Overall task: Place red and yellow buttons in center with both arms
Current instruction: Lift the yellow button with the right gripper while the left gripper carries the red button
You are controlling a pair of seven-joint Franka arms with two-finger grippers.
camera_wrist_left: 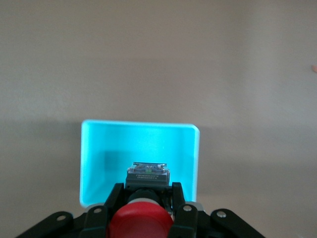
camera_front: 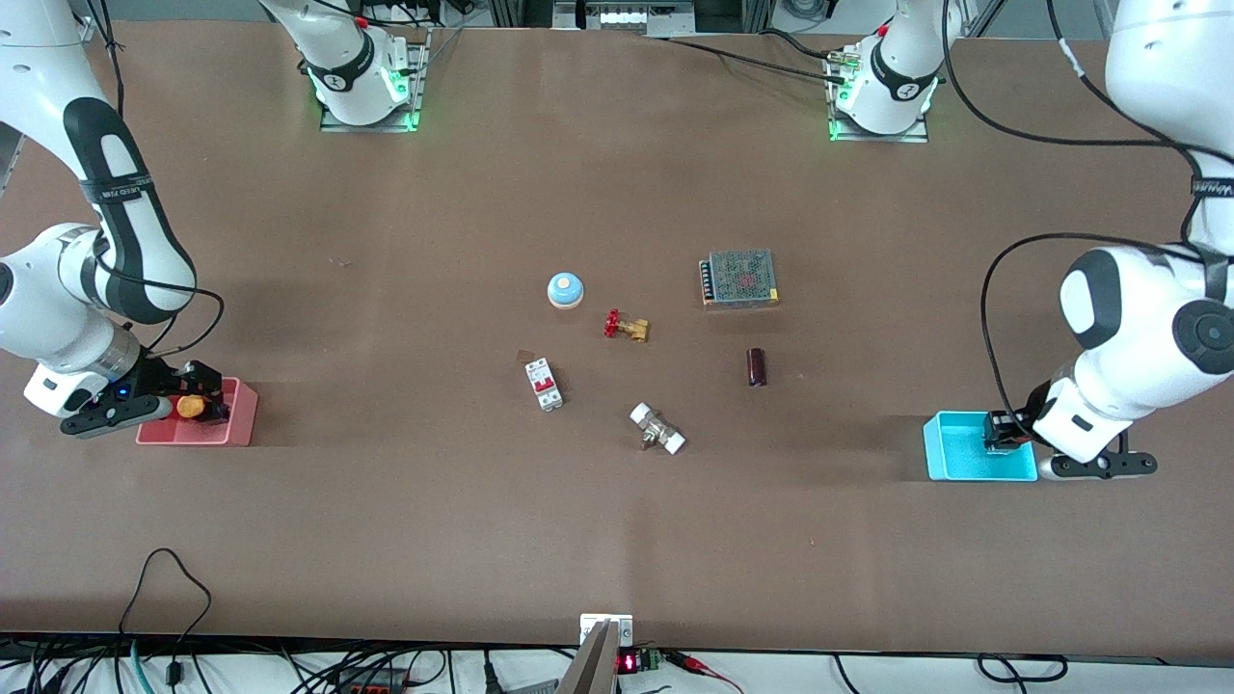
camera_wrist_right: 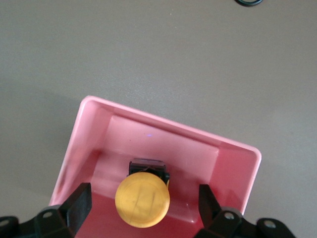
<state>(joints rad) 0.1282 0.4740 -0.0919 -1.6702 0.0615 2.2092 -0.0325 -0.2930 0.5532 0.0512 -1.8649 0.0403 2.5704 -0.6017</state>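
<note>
The red button is clamped by its black body between the fingers of my left gripper, which is shut on it over the cyan bin. In the front view that gripper sits at the bin's edge toward the left arm's end of the table, and the red cap is hidden. The yellow button stands in the pink bin. My right gripper is open around it, with a gap on each side. The front view shows the yellow button between those fingers in the pink bin.
On the brown tabletop's middle lie a blue-domed button, a brass valve with a red handwheel, a white circuit breaker, a white-capped fitting, a meshed power supply and a small dark block.
</note>
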